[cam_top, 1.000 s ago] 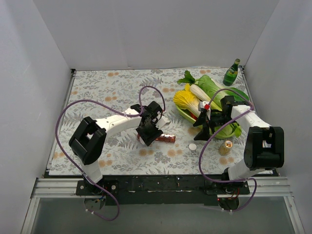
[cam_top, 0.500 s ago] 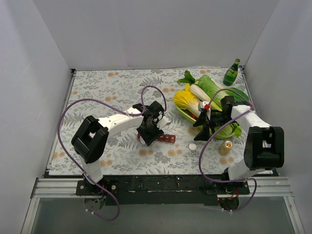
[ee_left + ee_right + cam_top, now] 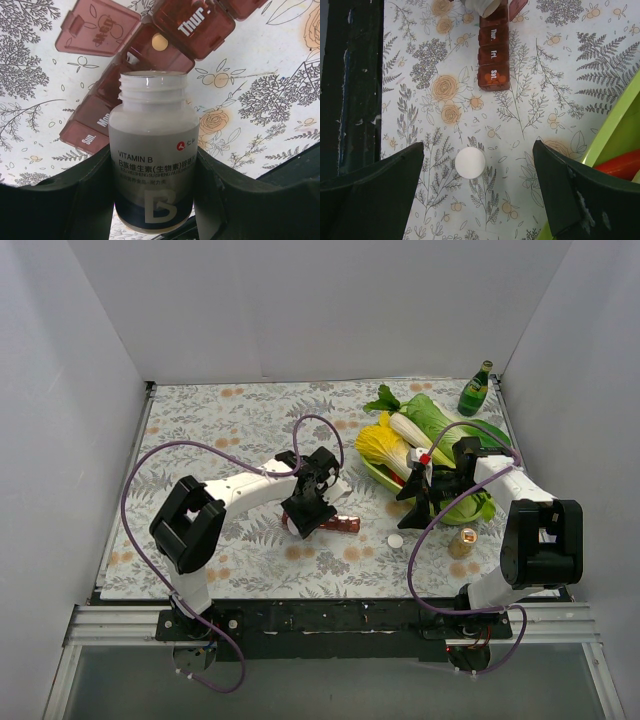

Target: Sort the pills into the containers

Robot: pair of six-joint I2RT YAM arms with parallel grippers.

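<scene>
Pouring pose over a floral-printed table point(image 3: 220, 420): the left claw point(image 3: 155, 192) is closed around the body of a white plastic vitamin bottle point(image 3: 154, 150), uncapped, with its threaded mouth tipped toward the containers point(image 3: 190, 25), a dark-red translucent strip of joined day compartments lying near the middle of the table, a little left of a round white cap point(image 3: 470, 162); the bottle seems held this way so pills can drop into the compartment just beyond its mouth, whose lid is flipped open and where one small pale round pill point(image 3: 159, 41) lies; the right claw point(image 3: 476, 195) hangs wide open and holds nothing, above the cap and beside a lime-green tray point(image 3: 620, 130), probably parked clear of the pouring; print on the bottle reads "VITAMIN B" above a line of Chinese characters and a large white "B"; lid labels read "Sun.", "Mon." and "Thur." in the left wrist view, "Thur.", "Fri." and "Sat." in the right wrist view; orange specks show through the Sat. lid.
</scene>
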